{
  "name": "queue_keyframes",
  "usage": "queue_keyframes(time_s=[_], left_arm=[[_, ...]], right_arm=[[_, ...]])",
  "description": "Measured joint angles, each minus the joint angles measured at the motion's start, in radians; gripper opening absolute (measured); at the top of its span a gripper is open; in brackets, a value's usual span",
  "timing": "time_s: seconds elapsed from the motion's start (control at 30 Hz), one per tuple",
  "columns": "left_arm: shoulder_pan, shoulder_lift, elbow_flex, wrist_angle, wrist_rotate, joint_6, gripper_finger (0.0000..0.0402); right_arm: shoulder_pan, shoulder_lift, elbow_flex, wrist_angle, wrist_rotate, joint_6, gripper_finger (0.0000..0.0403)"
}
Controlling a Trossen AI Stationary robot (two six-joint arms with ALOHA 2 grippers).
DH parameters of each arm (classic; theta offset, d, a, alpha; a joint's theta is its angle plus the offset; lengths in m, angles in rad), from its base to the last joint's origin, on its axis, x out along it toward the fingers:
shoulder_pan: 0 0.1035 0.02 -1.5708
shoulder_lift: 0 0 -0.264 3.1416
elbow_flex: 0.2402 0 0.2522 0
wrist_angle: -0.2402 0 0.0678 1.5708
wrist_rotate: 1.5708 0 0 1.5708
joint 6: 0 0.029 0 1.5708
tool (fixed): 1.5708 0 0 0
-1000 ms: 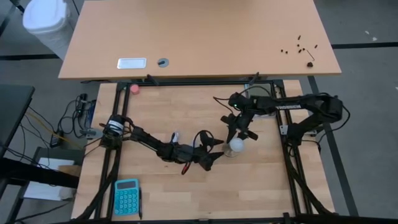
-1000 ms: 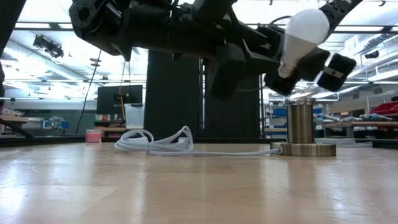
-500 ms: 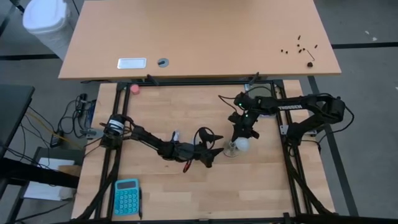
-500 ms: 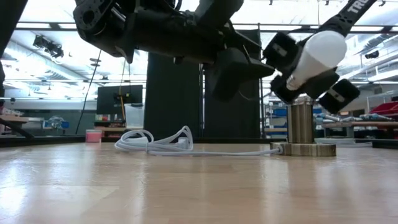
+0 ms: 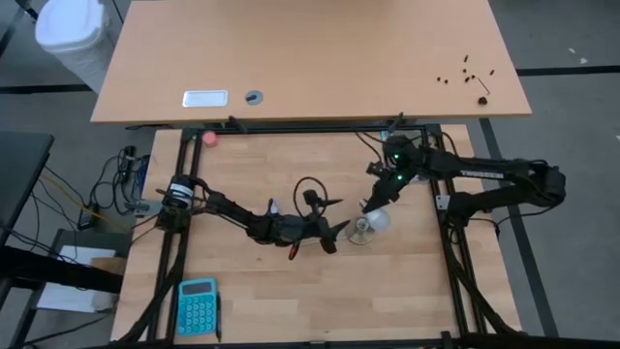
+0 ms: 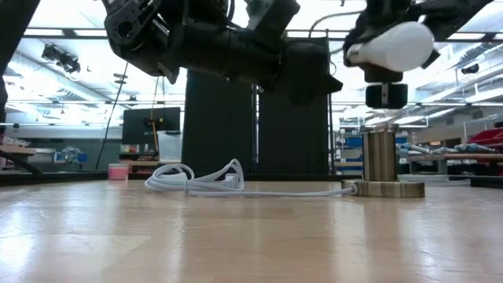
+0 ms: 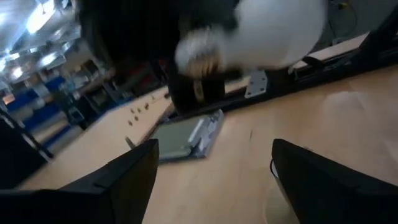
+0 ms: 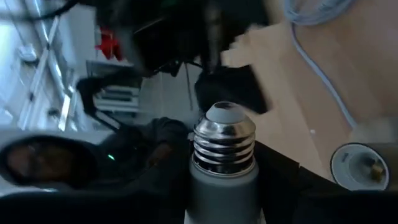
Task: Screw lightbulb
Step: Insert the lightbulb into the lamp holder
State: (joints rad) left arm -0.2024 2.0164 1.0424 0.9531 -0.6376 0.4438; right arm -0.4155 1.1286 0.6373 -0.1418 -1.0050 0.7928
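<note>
- Socket (image 6: 381,163) stands upright on the wooden table (image 5: 242,291), a metal cylinder on a round base; in the right wrist view its open mouth (image 8: 360,167) has no bulb inside.
- Right gripper (image 5: 376,211) has its jaws clamped on the lightbulb (image 6: 395,44), which hangs in the air above the socket without touching it.
- In the low view the lightbulb lies almost level, its white globe to one side and its neck between the dark fingers (image 6: 385,94).
- In the right wrist view the silvery screw base (image 8: 224,144) sticks out forward from between the jaws, with the socket mouth off to one side of it.
- Right arm reaches in from the far right corner of the table, stretched toward the middle.
- Left gripper (image 5: 332,233) has its jaws wide apart and holds nothing; it hovers just beside the socket, and the lightbulb (image 7: 273,31) is in front of its fingers (image 7: 130,174), above them.
- Left arm reaches long and high above the table from the left edge.
- White cord (image 6: 200,182) runs from the socket base and lies in loose loops on the table.
- Blue calculator (image 5: 198,306) is at the near left corner, well apart from both grippers.
- Small pink ball (image 5: 210,138) is at the far edge, also well apart.
</note>
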Motion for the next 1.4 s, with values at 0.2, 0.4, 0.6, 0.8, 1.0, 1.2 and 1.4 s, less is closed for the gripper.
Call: queue_keyframes(time_s=[0.2,0.4,0.6,0.8,1.0,1.2,1.4], left_arm=[[0.023,-0.024,0.001,-0.038,0.020,-0.175,0.0321],[0.039,-0.065,0.005,-0.106,0.121,-0.343,0.0321],[0.066,-0.094,0.015,-0.209,0.231,-0.475,0.0321],[0.099,-0.094,0.065,-0.351,0.336,-0.582,0.0321],[0.094,-0.095,0.066,-0.290,0.360,-0.543,0.0321],[0.075,-0.095,0.066,-0.266,0.372,-0.352,0.0321],[0.034,-0.054,0.065,-0.205,0.188,-0.179,0.0321]], right_arm=[[0.043,-0.098,0.000,-0.020,0.125,-0.269,0.0149],[0.133,-0.127,0.030,-0.173,0.391,-0.519,0.0149],[0.232,-0.059,0.214,-0.611,0.810,-0.697,0.0148],[0.390,-0.040,0.311,-0.590,1.103,-0.686,0.0148],[0.474,-0.056,0.324,-0.418,1.144,-0.529,0.0152],[0.544,-0.061,0.324,-0.294,1.139,-0.373,0.0153],[0.567,-0.062,0.283,-0.170,1.210,-0.218,0.0153]])
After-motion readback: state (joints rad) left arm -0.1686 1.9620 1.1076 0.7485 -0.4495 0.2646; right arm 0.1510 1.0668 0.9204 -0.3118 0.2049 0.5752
